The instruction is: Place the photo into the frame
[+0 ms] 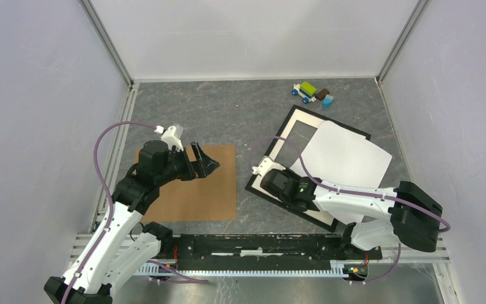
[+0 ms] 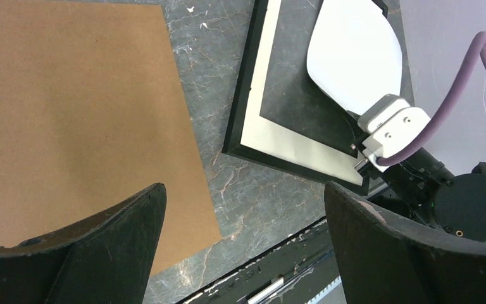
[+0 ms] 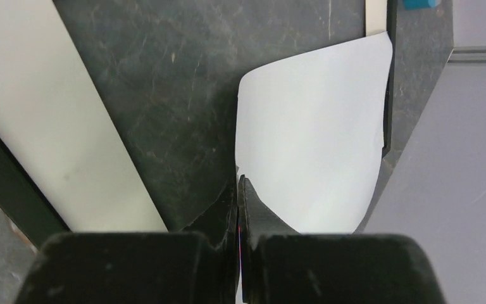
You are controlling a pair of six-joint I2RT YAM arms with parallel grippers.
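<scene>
The photo (image 1: pixel 348 158) shows its plain white back and lies slanted across the right half of the frame (image 1: pixel 285 126), a thin black rectangle with a white inner border. My right gripper (image 1: pixel 309 188) is shut on the photo's near-left edge. In the right wrist view the sheet (image 3: pixel 310 139) curves up from the shut gripper (image 3: pixel 238 180), with the frame's border (image 3: pixel 50 114) to its left. My left gripper (image 1: pixel 204 161) hovers open and empty over the brown backing board. In the left wrist view the open gripper (image 2: pixel 243 190) looks towards the frame (image 2: pixel 240 120) and the photo (image 2: pixel 354 57).
A brown cardboard backing board (image 1: pixel 196 183) lies flat at the left, under the left arm. A toy car with small blocks (image 1: pixel 310 93) sits at the back right. A black rail (image 1: pixel 259 247) runs along the near edge. Grey walls close in the table.
</scene>
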